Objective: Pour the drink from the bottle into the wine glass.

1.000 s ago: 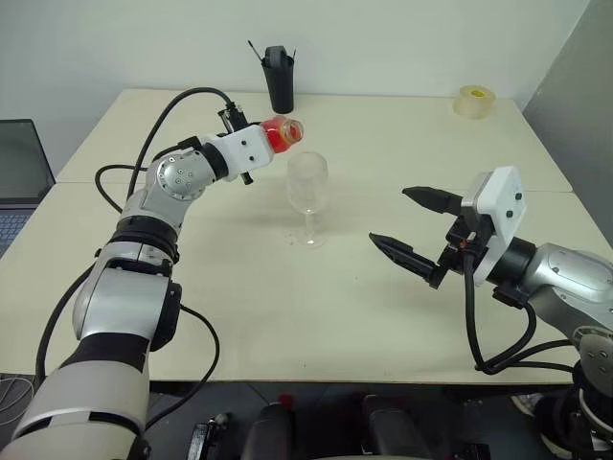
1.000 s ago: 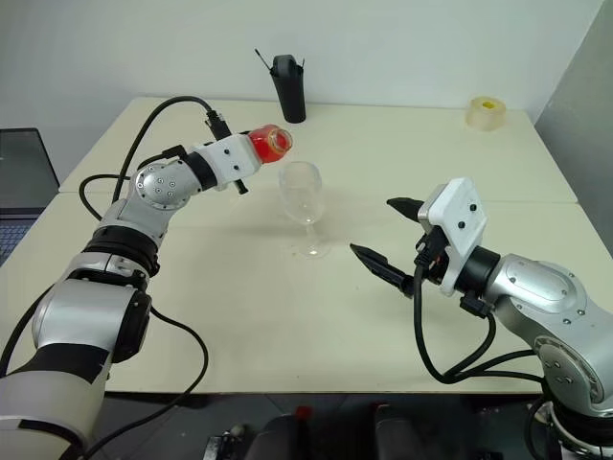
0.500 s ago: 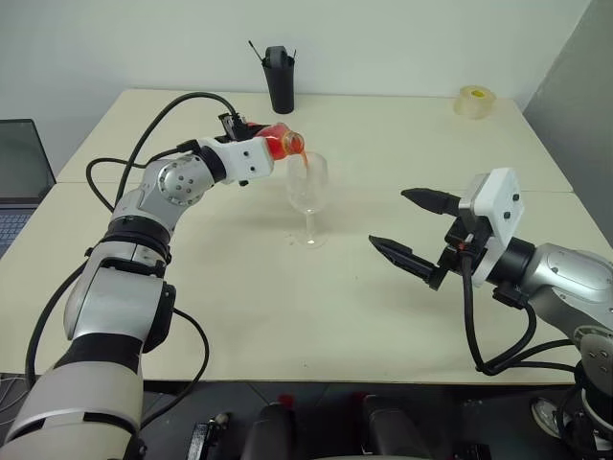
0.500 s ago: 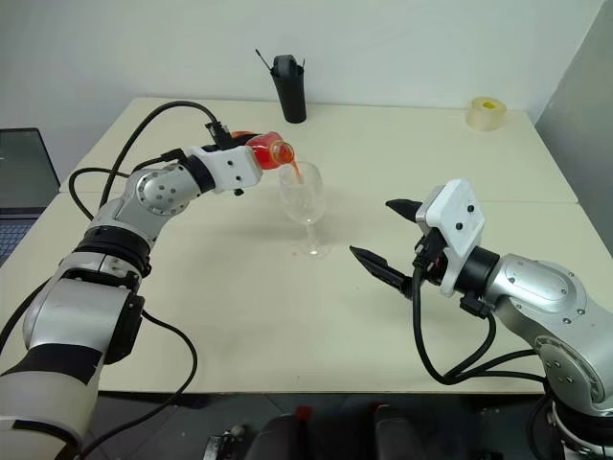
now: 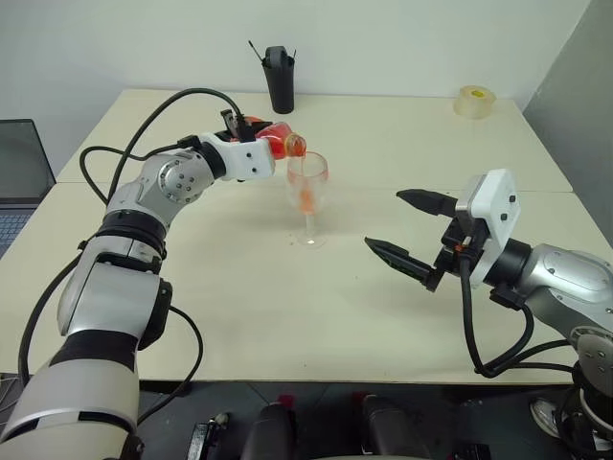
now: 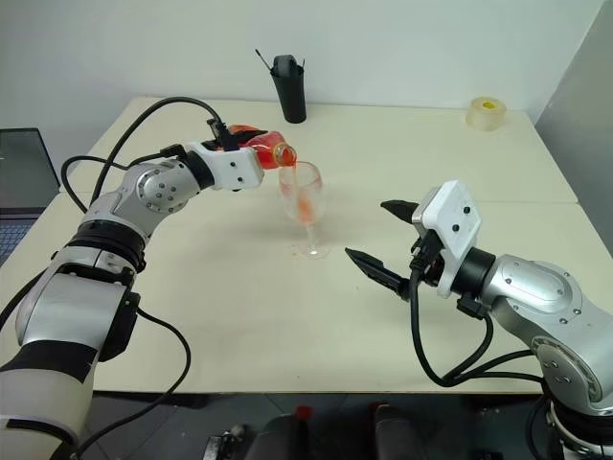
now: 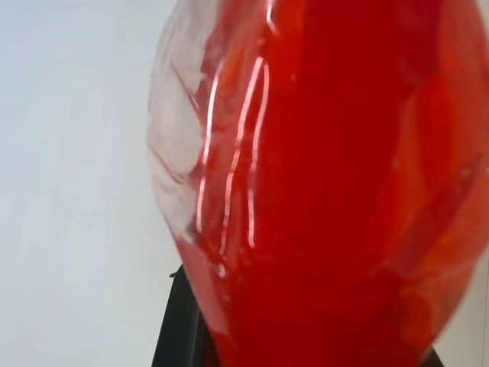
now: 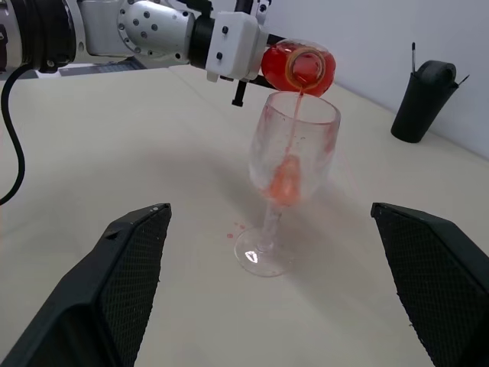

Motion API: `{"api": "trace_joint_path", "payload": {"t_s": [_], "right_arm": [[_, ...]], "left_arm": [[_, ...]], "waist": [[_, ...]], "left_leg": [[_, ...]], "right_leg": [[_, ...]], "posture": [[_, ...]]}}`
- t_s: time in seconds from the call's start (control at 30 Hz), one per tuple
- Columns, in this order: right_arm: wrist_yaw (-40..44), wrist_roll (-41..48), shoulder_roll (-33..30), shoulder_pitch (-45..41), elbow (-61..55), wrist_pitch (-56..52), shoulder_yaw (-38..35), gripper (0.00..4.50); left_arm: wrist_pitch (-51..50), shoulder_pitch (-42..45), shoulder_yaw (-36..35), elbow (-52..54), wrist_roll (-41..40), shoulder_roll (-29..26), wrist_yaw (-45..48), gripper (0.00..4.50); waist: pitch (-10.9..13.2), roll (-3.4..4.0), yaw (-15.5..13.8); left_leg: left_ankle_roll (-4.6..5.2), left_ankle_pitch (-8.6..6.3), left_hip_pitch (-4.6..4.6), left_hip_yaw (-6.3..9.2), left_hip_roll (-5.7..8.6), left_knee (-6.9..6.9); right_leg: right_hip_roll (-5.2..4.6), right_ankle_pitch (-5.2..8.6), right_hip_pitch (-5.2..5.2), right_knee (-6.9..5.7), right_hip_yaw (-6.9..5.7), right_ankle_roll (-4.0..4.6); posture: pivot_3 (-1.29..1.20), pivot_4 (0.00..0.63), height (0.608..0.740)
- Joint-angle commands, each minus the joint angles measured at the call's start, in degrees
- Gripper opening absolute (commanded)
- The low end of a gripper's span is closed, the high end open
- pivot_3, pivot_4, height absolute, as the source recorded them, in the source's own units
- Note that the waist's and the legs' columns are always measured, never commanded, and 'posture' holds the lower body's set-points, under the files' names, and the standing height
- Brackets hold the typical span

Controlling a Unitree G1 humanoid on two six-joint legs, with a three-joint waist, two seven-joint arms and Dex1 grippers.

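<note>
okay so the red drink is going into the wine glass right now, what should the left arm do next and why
Probably hold this tilt steady. The left gripper has the squat clear plastic bottle tipped over the clear stemmed wine glass; the red drink fills only the bowl's bottom, and red drops already dot the table.

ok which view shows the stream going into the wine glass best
The right wrist view: the drink falls as a thin red stream from the tilted bottle into the wine glass, seen close from the side. The head views show the glass smaller, with red inside. The left wrist view shows the red bottle up close.
</note>
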State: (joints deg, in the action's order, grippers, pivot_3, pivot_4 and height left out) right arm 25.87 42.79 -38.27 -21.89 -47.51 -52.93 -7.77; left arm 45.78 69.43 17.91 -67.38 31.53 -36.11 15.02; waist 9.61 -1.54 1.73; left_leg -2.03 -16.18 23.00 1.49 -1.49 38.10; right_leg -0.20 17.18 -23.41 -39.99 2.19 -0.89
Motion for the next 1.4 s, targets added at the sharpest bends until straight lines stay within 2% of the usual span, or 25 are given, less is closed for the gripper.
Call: {"api": "trace_joint_path", "payload": {"t_s": [0.03,1.4], "right_arm": [[-0.3,0.4,-0.5,-1.0,-1.1,1.6,-0.8,4.5],[2.7,-0.6,-2.4,-1.5,1.6,3.9,0.8,4.5]], "left_arm": [[1.1,3.0,-0.4,1.1,-0.1,-1.1,-2.8,0.76],[4.8,4.0,2.7,2.1,6.9,-4.8,-13.3,0.76]], "waist": [[0.0,0.0,0.0],[0.0,0.0,0.0]], "left_leg": [[0.0,0.0,0.0,0.0,0.0,0.0],[-0.01,0.01,0.0,-0.04,-0.01,0.04]], "right_leg": [[0.0,0.0,0.0,0.0,0.0,0.0],[-0.02,0.0,0.0,-0.03,0.0,0.0]], "posture": [[0.0,0.15,0.74],[0.0,0.15,0.74]]}}
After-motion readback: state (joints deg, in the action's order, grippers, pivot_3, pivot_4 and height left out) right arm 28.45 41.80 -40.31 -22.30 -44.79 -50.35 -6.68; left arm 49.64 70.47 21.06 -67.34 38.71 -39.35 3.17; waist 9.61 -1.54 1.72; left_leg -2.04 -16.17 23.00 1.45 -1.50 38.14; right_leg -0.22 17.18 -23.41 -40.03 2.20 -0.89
